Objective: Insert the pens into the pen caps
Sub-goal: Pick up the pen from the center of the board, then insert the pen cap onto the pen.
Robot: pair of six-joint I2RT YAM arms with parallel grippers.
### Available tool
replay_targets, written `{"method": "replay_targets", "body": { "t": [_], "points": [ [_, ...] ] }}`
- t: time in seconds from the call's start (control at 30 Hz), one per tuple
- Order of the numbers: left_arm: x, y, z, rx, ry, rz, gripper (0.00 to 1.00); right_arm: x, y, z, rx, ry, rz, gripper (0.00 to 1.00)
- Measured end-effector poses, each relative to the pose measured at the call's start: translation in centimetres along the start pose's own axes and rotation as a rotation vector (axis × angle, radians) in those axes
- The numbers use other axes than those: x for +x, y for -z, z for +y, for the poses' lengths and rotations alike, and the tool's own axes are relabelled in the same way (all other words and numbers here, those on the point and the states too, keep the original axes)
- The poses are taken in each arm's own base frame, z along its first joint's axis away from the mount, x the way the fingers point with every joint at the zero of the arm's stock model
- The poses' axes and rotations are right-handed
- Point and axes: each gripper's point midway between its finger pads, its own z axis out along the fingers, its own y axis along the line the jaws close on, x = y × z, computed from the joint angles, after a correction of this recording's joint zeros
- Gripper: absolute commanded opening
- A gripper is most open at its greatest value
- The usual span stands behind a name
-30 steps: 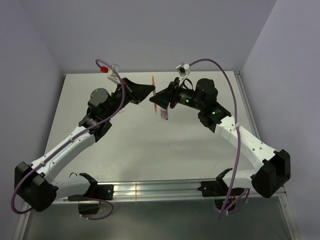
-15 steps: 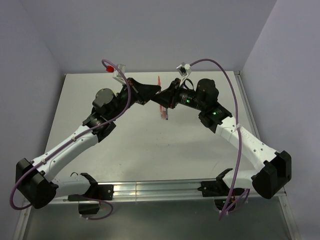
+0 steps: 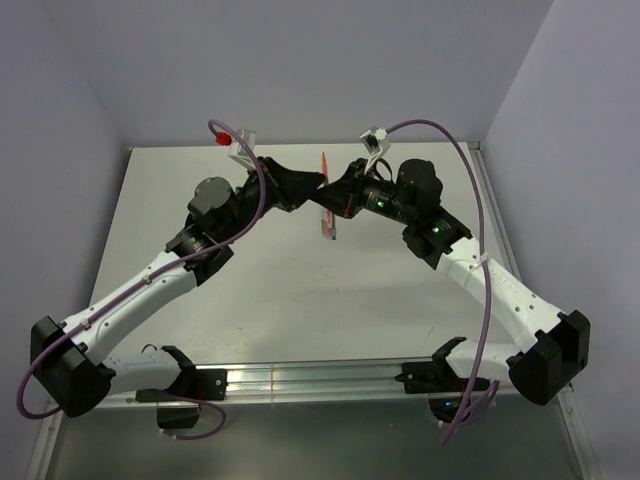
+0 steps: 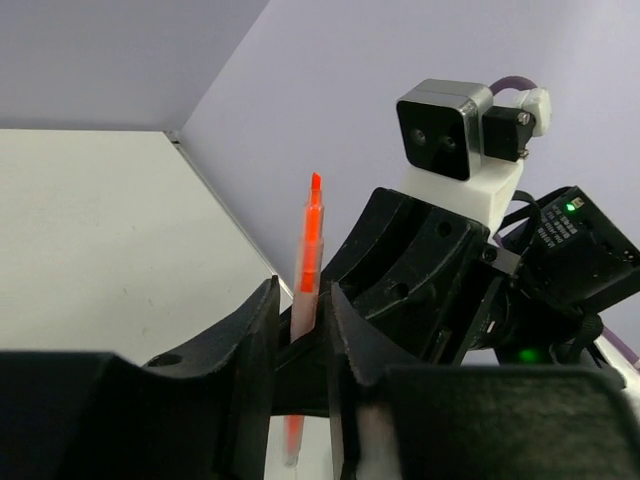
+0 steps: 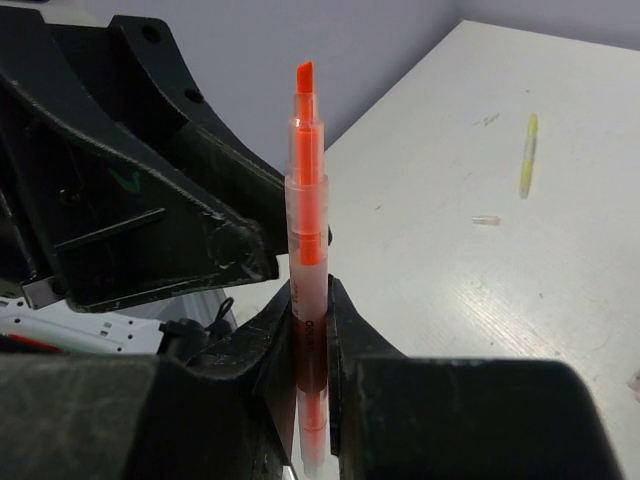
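The orange highlighter (image 5: 305, 170) is still upright over the table (image 3: 250, 300). The right gripper (image 5: 308, 300) clamps it, the left gripper (image 4: 303, 295) stands slack around it, and its tip remains uncapped.

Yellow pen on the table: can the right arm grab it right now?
Probably not yet: the right gripper is shut on the orange pen, held upright, so its jaws are taken. The yellow pen itself lies uncovered on the table.

You are in a robot lab cell: a white bench (image 3: 270, 290), plain lilac walls (image 3: 300, 60), cabled robot arms (image 3: 150, 285) mounted.
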Motion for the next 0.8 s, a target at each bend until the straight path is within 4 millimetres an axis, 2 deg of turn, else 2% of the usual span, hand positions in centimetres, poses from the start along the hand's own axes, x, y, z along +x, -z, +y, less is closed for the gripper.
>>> {"method": "replay_targets", "body": {
  "t": [0.17,0.23,0.4,0.5,0.6,0.67,0.7,0.8],
  "points": [
    [-0.5,0.5,0.7,-0.057,-0.024,-0.014,0.42,-0.3,0.2,-0.5,0.036,0.001,-0.013,0.0],
    [-1.3,1.3,0.8,-0.086,-0.039,-0.045,0.44,-0.3,0.3,-0.7,0.05,-0.002,-0.012,0.0],
    [-6.1,4.2,1.5,-0.236,-0.059,-0.22,0.4,-0.2,0.8,-1.2,0.095,-0.012,-0.011,0.0],
    [-9.9,3.7,3.7,-0.443,-0.074,-0.331,0.41,-0.3,1.7,-0.8,0.101,-0.008,-0.023,0.0],
    [-12.3,1.1,7.5,-0.624,-0.096,-0.386,0.44,-0.6,2.8,-0.4,0.118,-0.002,-0.036,0.0],
    [-12.5,-1.3,11.8,-0.754,-0.117,-0.375,0.46,-0.9,3.5,-0.3,0.14,0.0,-0.05,0.0],
    [-12.2,-2.5,14.1,-0.808,-0.126,-0.363,0.46,-1.0,3.8,-0.3,0.151,-0.001,-0.053,0.0],
    [-9.1,-4.9,23.0,-1.023,-0.161,-0.268,0.48,-0.9,4.6,-0.6,0.189,-0.007,-0.06,0.0]
  ]
}}
